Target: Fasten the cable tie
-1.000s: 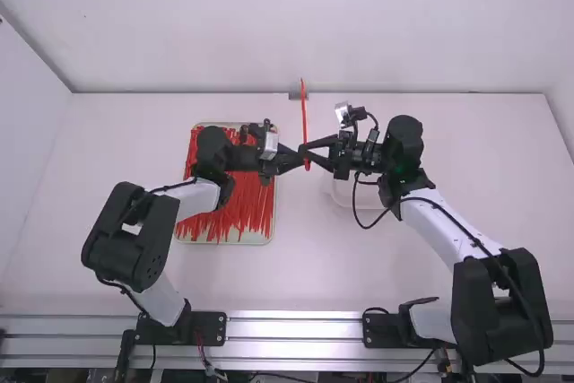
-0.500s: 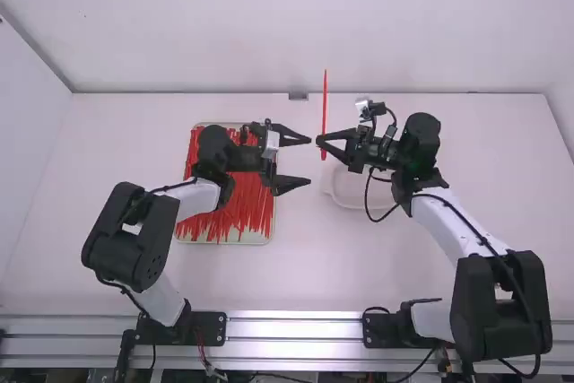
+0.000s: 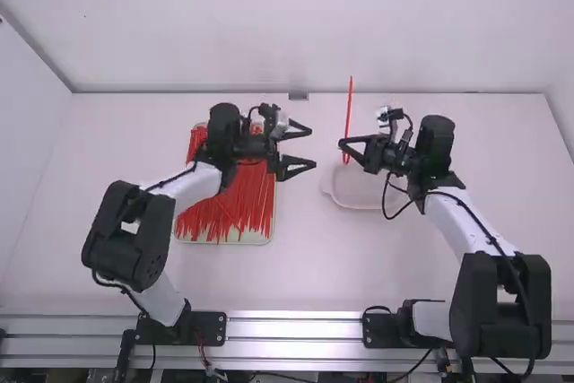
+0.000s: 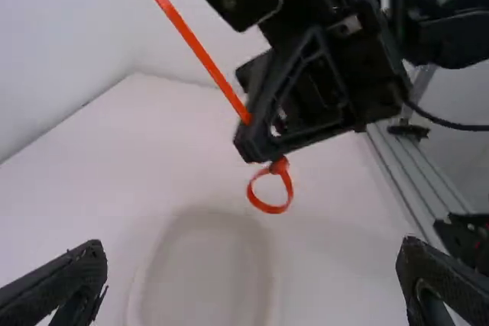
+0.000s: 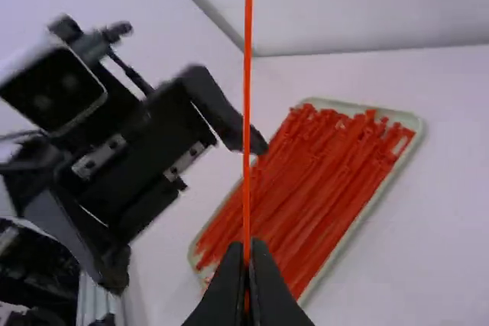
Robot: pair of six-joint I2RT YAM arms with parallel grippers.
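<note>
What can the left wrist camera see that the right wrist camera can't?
Left wrist view: the little closed loop at the lower end of the cable tie, hanging just under the right tool, with a clear dish on the table beneath. Right wrist view: the tray piled with spare ties. Both: the cable tie's long straight tail, pinched in the right tool.
</note>
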